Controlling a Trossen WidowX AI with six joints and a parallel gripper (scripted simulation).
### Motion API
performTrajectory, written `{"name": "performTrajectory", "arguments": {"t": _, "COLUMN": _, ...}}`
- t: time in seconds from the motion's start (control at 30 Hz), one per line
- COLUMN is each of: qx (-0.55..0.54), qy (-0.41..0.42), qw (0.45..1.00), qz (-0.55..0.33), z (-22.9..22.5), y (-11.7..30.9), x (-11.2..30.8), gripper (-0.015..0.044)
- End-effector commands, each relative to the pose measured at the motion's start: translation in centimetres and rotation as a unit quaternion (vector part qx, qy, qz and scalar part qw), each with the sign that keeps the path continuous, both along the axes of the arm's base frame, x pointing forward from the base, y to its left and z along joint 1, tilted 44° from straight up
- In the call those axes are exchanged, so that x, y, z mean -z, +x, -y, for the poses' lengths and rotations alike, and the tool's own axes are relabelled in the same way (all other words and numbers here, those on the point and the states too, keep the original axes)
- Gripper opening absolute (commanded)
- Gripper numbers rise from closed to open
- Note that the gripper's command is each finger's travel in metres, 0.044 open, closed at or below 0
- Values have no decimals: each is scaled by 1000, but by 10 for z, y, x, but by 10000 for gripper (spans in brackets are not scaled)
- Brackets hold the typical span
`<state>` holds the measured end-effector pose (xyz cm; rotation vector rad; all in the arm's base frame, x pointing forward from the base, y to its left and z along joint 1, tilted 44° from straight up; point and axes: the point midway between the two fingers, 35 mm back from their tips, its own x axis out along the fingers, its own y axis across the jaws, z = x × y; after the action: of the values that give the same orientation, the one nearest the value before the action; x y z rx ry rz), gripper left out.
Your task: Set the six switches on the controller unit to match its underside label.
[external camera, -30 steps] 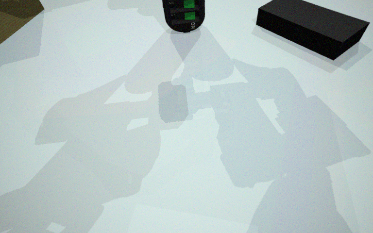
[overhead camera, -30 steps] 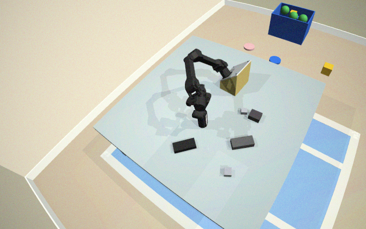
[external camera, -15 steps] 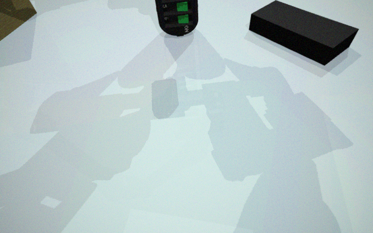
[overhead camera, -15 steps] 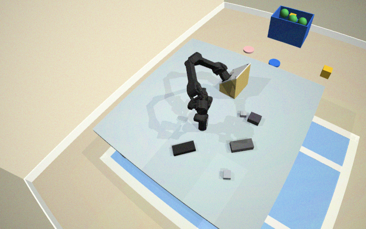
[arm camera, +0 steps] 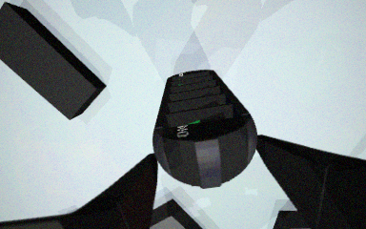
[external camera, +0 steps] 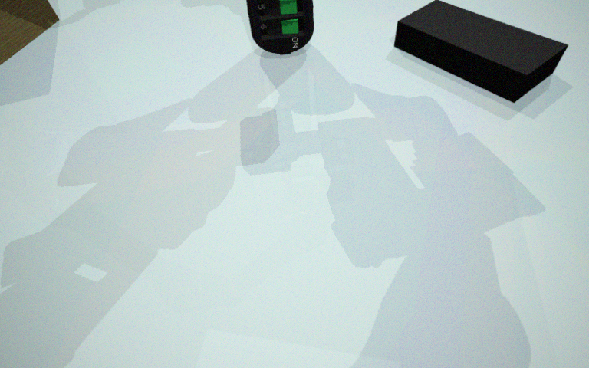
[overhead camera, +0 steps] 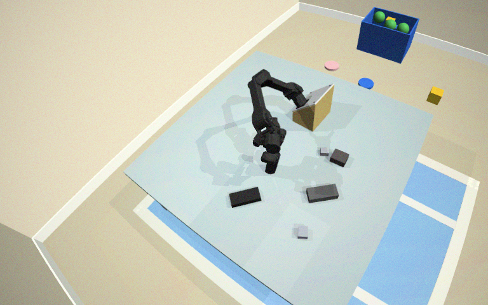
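Observation:
The dark controller unit (overhead camera: 271,164) (external camera: 283,42) (arm camera: 205,157) is held up on end and tilted, its lower end close to the bench (overhead camera: 201,136); whether it touches is unclear. My gripper (arm camera: 205,150) is shut on the unit, one finger on each long side near its upper, rounded end. In the exterior view only the unit's lower part shows, with rockers 5 (external camera: 288,6) and 6 (external camera: 290,26), their green ends toward the ON mark. In the wrist view several rockers run away from me, with a sliver of green near the closest one. The underside label is not visible.
A black block (overhead camera: 245,197) lies at the front left, a dark grey block (overhead camera: 322,193) at the right. A smaller dark block (overhead camera: 339,157) and two small pale blocks (overhead camera: 324,151) (overhead camera: 302,232) also lie there. The arm's base is on a wooden wedge (overhead camera: 321,109).

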<state>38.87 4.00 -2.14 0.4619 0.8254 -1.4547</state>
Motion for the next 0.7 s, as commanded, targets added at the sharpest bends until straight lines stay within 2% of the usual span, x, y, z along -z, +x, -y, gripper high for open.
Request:
{"name": "performTrajectory", "arguments": {"t": 0.0, "qx": 7, "qy": 1, "qw": 1000, "qz": -4, "z": 1, "y": -2, "x": 8, "gripper": 338}}
{"name": "performTrajectory", "arguments": {"t": 0.67, "qx": 7, "qy": 2, "qw": 1000, "qz": -4, "z": -7, "y": -6, "x": 21, "gripper": 338}}
